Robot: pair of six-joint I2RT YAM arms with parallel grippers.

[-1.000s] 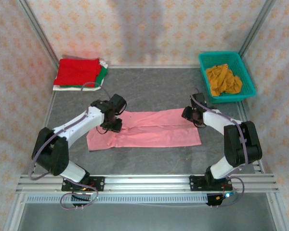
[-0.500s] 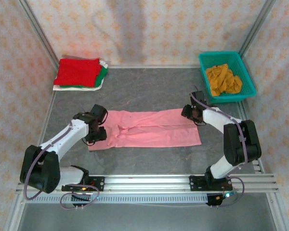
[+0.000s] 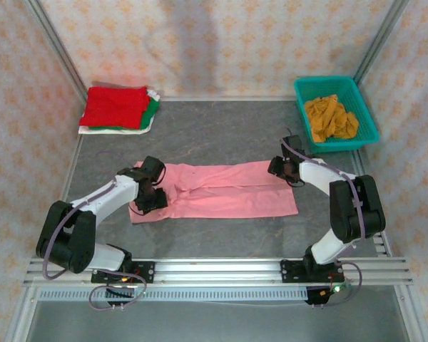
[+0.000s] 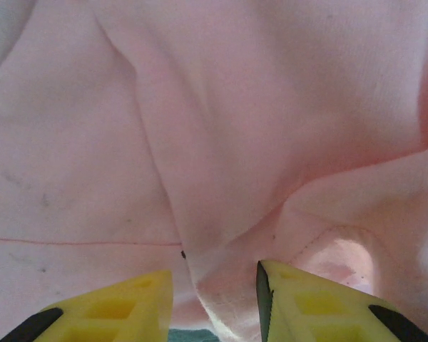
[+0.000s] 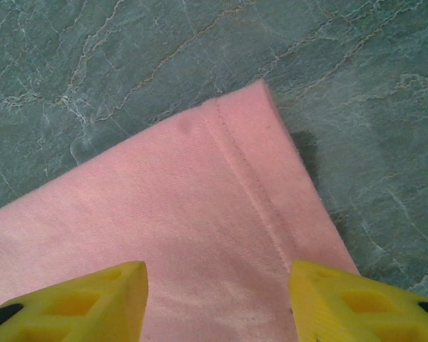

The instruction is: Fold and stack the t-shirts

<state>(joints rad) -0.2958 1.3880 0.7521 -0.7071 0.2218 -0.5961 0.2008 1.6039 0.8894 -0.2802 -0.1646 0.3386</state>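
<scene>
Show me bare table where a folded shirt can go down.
Free: the far-middle table between the folded stack and the teal basket, beyond the pink t-shirt; also the near strip between that shirt and the rail. Crowded: the centre, with the left gripper and right gripper at the shirt's ends.

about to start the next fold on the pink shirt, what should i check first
1. pink shirt spread on the table: ok
2. cloth smooth at the left gripper: not ok, a ridge is bunched there
3. left gripper's hold on that ridge: cannot tell
4. right gripper over the shirt's corner: ok, open
5. folded stack out of the way: ok, far left corner
</scene>
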